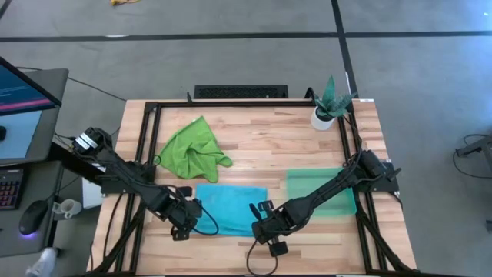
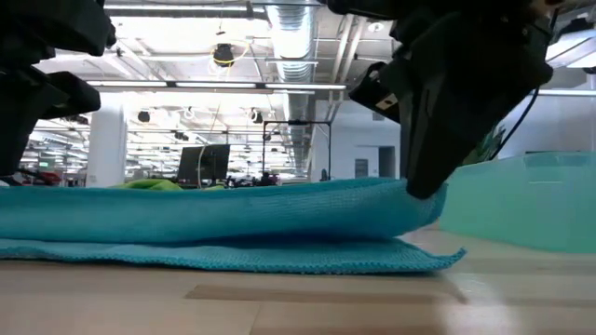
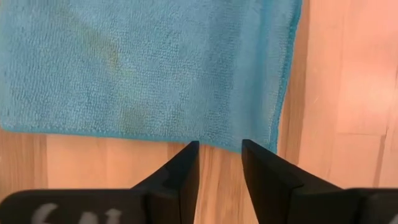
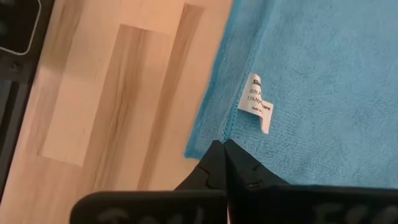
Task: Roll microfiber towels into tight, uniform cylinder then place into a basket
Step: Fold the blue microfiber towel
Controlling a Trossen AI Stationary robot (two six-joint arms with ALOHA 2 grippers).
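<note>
The sky-blue towel (image 1: 231, 203) lies folded on the table's near middle. My right gripper (image 1: 260, 217) is shut on the towel's right near corner, which also shows in the right wrist view (image 4: 222, 144) and the low view (image 2: 424, 186). My left gripper (image 1: 192, 211) is open at the towel's left end. Its fingertips (image 3: 219, 144) stand just off the towel's edge (image 3: 186, 138) and touch nothing that I can see. The lime-green towel (image 1: 192, 146) lies crumpled at the far left. The teal basket (image 1: 323, 192) stands at the right, partly under my right arm. My right gripper pinches the blue towel's edge (image 4: 214, 132) between its two shut fingers, close to a corner and next to the white label (image 4: 258, 102). In the low view the upper layer (image 2: 372, 200) is raised a little at that end, while the lower layer (image 2: 400, 256) lies flat on the table.
A potted plant (image 1: 329, 104) in a white pot stands at the far right corner. A black frame (image 1: 146, 138) runs around the table. Bare wood shows between the two towels and along the near edge.
</note>
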